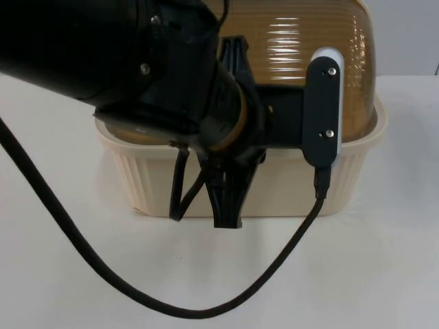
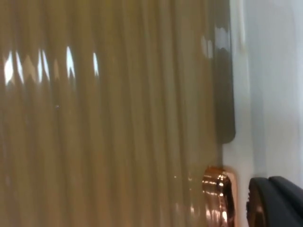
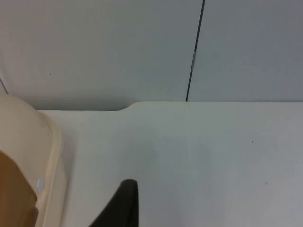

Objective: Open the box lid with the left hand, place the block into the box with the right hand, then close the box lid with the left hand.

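A cream ribbed box [image 1: 288, 185] stands mid-table under a translucent brown domed lid [image 1: 309, 48], whose rim meets the box's rim on the right. My left arm reaches across the box and hides part of it. The left gripper [image 1: 228, 216] points down at the box's front wall. In the left wrist view the ribbed lid [image 2: 104, 118] is very close, with its copper handle [image 2: 218, 194] right beside a black fingertip [image 2: 277, 203]. The right wrist view shows one black fingertip [image 3: 123, 203] over bare table beside the box's corner [image 3: 33, 151].
White table top [image 1: 384, 274] surrounds the box in front and at both sides. In the right wrist view the table [image 3: 199, 156] runs up to the grey partition wall [image 3: 118, 47], which has a dark vertical seam.
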Robot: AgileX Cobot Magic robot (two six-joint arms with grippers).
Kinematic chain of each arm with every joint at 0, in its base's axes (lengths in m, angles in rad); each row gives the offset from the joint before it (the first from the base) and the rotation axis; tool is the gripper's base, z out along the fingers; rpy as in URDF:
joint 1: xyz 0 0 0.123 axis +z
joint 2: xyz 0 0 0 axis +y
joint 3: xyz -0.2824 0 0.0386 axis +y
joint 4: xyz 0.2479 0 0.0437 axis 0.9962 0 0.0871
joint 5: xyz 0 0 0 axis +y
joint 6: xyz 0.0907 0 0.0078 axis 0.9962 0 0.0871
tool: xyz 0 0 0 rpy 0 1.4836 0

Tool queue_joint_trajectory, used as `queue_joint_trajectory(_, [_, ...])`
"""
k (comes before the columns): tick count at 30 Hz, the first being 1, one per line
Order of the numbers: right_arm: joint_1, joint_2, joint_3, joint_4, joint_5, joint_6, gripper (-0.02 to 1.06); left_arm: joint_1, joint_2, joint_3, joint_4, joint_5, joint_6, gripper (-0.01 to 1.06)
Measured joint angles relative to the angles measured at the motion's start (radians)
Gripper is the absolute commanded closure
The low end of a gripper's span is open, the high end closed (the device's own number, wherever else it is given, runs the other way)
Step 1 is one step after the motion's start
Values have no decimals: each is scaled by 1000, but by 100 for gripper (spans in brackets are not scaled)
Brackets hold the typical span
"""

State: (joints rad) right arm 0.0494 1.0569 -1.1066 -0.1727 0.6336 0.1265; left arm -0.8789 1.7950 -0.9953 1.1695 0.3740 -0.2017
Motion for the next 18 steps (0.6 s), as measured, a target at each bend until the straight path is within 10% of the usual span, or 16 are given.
queue_joint_trajectory(18, [0,0,0,0,0,0,-1,29,2,0,10,-26,-4,105])
